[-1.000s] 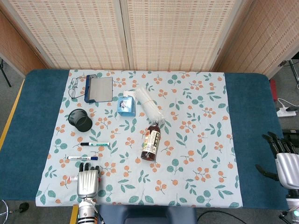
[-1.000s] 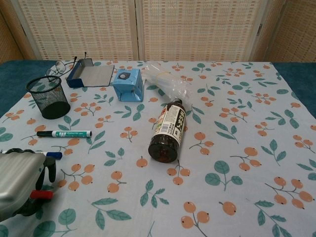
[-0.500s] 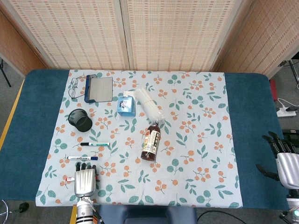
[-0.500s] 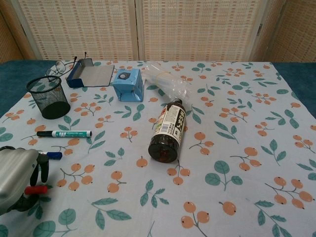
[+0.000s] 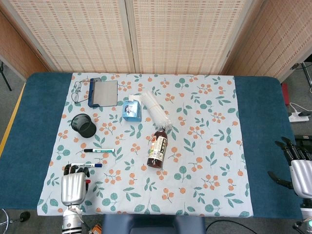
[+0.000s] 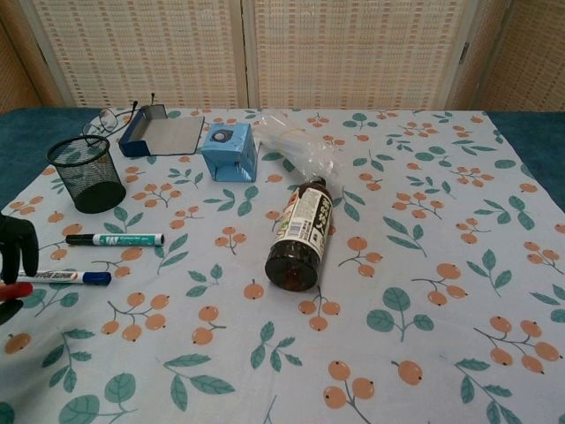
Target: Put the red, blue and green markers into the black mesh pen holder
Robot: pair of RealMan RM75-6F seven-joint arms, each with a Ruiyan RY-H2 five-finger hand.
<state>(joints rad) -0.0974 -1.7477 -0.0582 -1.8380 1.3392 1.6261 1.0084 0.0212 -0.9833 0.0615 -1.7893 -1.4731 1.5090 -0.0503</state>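
The black mesh pen holder (image 5: 84, 126) (image 6: 86, 173) stands upright at the cloth's left side. In front of it lies the green marker (image 5: 99, 150) (image 6: 115, 238), with the blue marker (image 5: 87, 165) (image 6: 66, 277) just nearer. My left hand (image 5: 73, 187) (image 6: 16, 252) hovers at the cloth's near-left corner, fingers curled around the red marker (image 5: 87, 182) (image 6: 12, 290); only the marker's red end shows. My right hand (image 5: 298, 168) hangs off the table's right edge, fingers spread and holding nothing.
A dark bottle (image 5: 157, 146) (image 6: 300, 234) lies on its side mid-cloth. Behind it sit a clear plastic bag (image 5: 156, 109) (image 6: 296, 146), a blue tissue box (image 5: 132, 108) (image 6: 229, 150), a blue tray (image 5: 103, 92) (image 6: 163, 131) and glasses (image 5: 76, 90).
My left hand has moved left with the red marker, out towards the chest view's edge, uncovering most of the blue marker. The right hand has stayed put.
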